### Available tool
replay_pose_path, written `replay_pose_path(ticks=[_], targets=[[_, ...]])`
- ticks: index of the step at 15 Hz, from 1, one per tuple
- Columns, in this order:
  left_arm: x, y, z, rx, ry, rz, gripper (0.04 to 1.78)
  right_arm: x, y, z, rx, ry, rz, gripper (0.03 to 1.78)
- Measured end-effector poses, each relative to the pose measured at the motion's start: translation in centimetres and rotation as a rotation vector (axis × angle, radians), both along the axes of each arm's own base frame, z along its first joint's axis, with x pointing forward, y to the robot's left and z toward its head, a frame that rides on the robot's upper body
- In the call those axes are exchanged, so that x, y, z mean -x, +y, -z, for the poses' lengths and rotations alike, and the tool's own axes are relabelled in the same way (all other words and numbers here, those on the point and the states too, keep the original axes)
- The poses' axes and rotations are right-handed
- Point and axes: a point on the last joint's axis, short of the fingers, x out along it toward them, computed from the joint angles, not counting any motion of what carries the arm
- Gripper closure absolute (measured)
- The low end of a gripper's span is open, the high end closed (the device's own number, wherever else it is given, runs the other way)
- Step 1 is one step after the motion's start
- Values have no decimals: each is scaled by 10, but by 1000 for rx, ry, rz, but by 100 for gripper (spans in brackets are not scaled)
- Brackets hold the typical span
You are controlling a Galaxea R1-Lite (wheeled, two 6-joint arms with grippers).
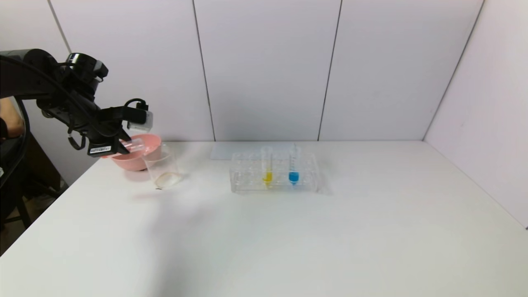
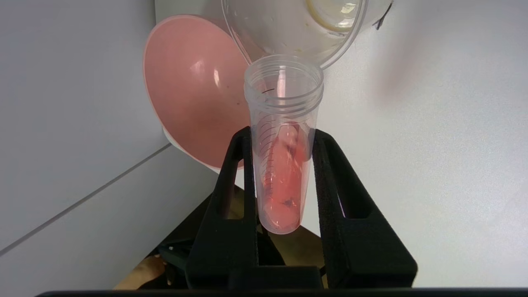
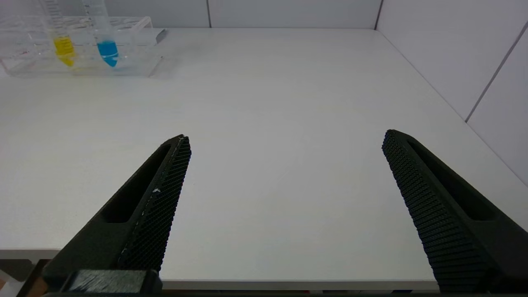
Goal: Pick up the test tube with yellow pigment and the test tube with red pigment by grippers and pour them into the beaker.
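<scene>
My left gripper [image 1: 123, 145] is shut on the test tube with red pigment [image 1: 134, 145] and holds it tilted, mouth at the rim of the clear beaker [image 1: 163, 169]. In the left wrist view the fingers [image 2: 237, 165] clamp the tube [image 2: 282, 173]. The red liquid lies along the tube's lower part, and the tube's mouth points at the beaker [image 2: 297, 33]. The test tube with yellow pigment [image 1: 267, 167] stands upright in the clear rack [image 1: 247, 181]; it also shows in the right wrist view [image 3: 64, 45]. My right gripper [image 3: 286, 138] is open and empty over the table's near edge, out of the head view.
A pink bowl [image 1: 136, 161] stands right behind the beaker at the table's back left; it also shows in the left wrist view [image 2: 194, 95]. A blue-liquid tube [image 1: 293, 167] stands beside the yellow one in the rack. Walls close the back and right sides.
</scene>
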Motion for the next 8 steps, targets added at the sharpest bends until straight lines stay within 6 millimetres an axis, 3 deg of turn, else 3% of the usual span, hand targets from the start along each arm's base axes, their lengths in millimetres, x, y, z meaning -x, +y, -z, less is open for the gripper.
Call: replay_pose_path(ticks=[8], targets=[[-3,-6,3,-79,7,-18,138,0,0,0,0,0,0,11]])
